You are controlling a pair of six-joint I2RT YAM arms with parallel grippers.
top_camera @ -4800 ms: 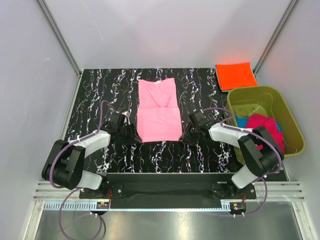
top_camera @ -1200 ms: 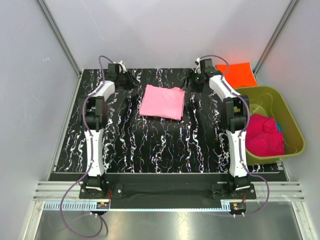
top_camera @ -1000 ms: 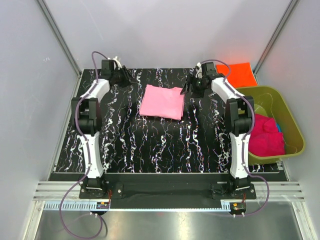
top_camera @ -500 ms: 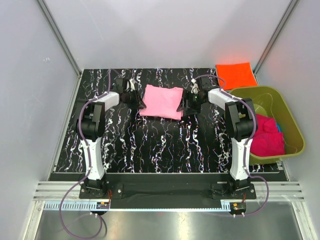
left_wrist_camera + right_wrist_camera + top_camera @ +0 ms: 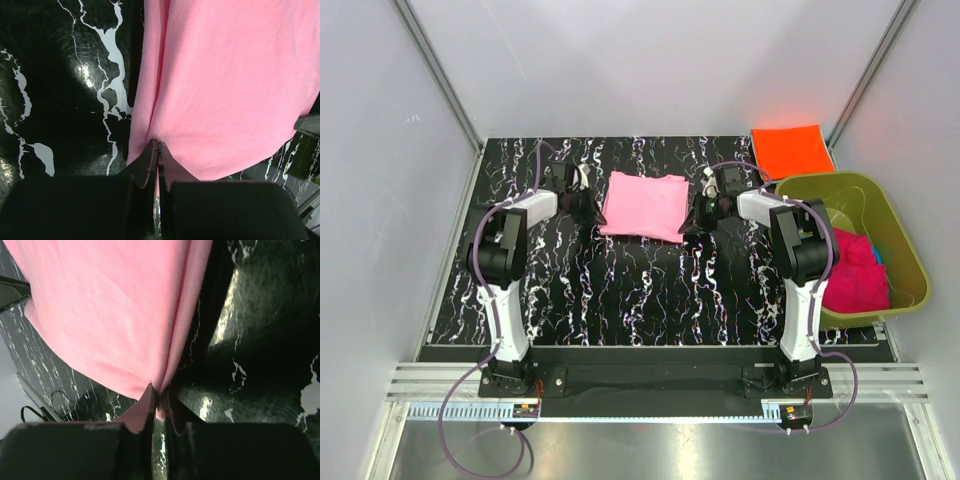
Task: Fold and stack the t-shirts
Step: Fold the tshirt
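One table point(image 5: 620, 300): black, white-veined.
olive tub point(image 5: 820, 182): at the right, holding the magenta t-shirt point(image 5: 850, 275).
pink t-shirt point(image 5: 645, 205): folded, flat, mid-table toward the back.
orange t-shirt point(image 5: 792, 150): folded, far right corner.
left gripper point(image 5: 156, 145): jaws pinched on the pink t-shirt's left edge.
right gripper point(image 5: 156, 390): jaws pinched on its right edge.

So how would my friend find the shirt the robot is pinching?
Find the black marbled table. Near its far middle, the left gripper and right gripper pinch a folded shirt. It is light pink, unlike the orange shirt in the far right corner and the magenta shirt in the green tub.
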